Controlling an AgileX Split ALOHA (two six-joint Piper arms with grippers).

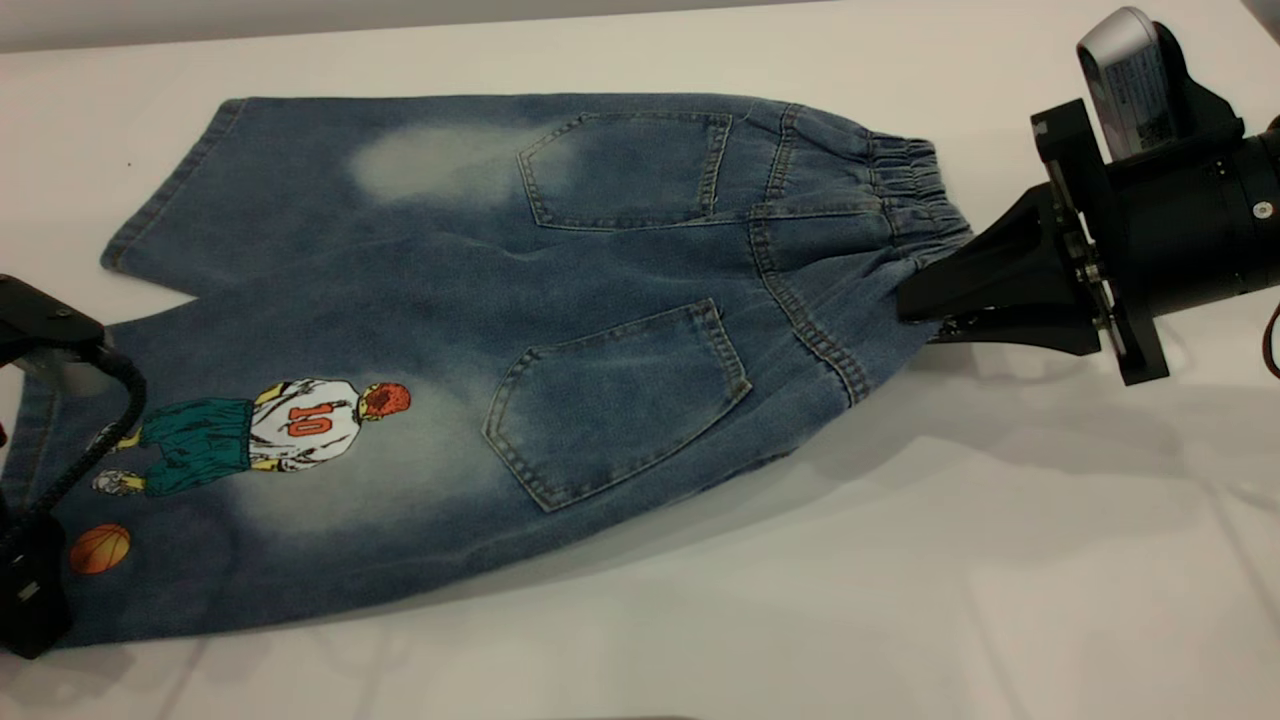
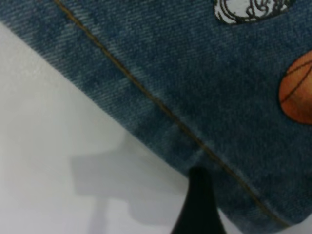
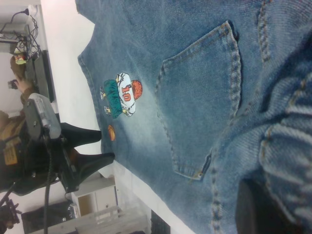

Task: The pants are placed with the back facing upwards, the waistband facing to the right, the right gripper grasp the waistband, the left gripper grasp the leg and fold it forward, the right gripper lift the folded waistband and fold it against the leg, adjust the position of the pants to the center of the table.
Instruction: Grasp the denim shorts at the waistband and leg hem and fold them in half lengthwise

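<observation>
- Pants (image 1: 520,330): legs on desk (image 1: 900,580), back up, waistband (image 1: 905,200) to the right, its corner held up.
- Right hand (image 1: 915,300): pinching waistband, cloth bunched.
- Left hand (image 3: 105,146): fingers spread at printed leg (image 1: 250,470) hem; grasp not yet made, likely next.
- Right wrist view alone shows that spread.

Left gripper (image 1: 30,560) mostly cropped; fingertips seemingly hidden.
</observation>
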